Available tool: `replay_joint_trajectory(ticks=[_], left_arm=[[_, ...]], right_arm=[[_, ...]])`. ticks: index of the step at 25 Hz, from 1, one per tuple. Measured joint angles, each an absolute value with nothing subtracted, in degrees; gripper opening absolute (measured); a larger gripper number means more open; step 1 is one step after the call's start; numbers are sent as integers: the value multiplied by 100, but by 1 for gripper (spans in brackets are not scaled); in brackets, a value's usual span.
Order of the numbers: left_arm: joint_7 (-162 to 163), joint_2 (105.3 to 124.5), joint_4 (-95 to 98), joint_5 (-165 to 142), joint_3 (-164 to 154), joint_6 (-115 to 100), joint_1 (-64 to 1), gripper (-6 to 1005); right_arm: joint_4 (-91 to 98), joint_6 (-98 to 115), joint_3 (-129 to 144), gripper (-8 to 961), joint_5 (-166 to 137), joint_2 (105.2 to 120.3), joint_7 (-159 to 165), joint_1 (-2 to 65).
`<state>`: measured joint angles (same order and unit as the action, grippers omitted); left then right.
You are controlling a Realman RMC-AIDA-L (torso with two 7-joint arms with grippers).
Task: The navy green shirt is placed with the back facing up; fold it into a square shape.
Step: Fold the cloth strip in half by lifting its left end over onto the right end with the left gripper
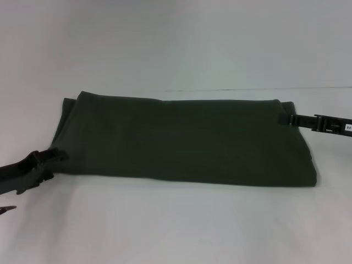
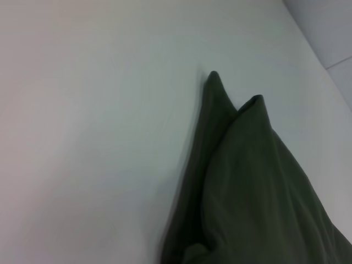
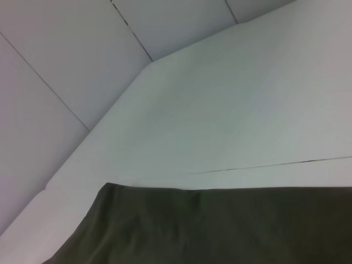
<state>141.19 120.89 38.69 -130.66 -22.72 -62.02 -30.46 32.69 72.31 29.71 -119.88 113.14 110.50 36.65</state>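
Note:
The navy green shirt lies on the white table folded into a wide flat band, plain side up, no lettering showing. My left gripper is at the shirt's near left corner, touching the cloth. My right gripper is above the shirt's far right edge, not touching the cloth. The left wrist view shows two pointed layers of the shirt on the table. The right wrist view shows a flat edge of the shirt.
The table's far edge meets pale wall panels behind the shirt. A thin seam runs across the table top beyond the shirt. Bare table lies in front of the shirt.

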Motion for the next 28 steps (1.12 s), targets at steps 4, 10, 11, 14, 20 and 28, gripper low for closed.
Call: replay_joint_trajectory(ticks=[4, 10, 11, 14, 20, 28], left_arm=[[14273, 12091, 3865, -13069, -2217, -6188, -3034, 725], [14329, 12086, 3830, -13069, -2193, -6085, -3070, 724], [14350, 12086, 3819, -13069, -2194, -6069, -3070, 724], [14393, 12085, 3775, -13060, -2194, -6036, -3057, 724], [14460, 12099, 3762, -13031, -2197, -6025, -3038, 723], [14475, 12089, 3660, -13051, -2227, -5932, -3090, 725]], right_arm=[[3270, 7232, 2971, 734, -11988, 11301, 11101, 3658], [3270, 7227, 2952, 734, -11982, 11293, 11109, 3656], [3270, 7226, 2941, 734, -11982, 11293, 11109, 3656], [3270, 7225, 2896, 734, -11979, 11290, 11110, 3656], [3288, 7224, 2873, 734, -11978, 11283, 11109, 3656], [3299, 7224, 2834, 734, -11979, 11284, 11109, 3672]])
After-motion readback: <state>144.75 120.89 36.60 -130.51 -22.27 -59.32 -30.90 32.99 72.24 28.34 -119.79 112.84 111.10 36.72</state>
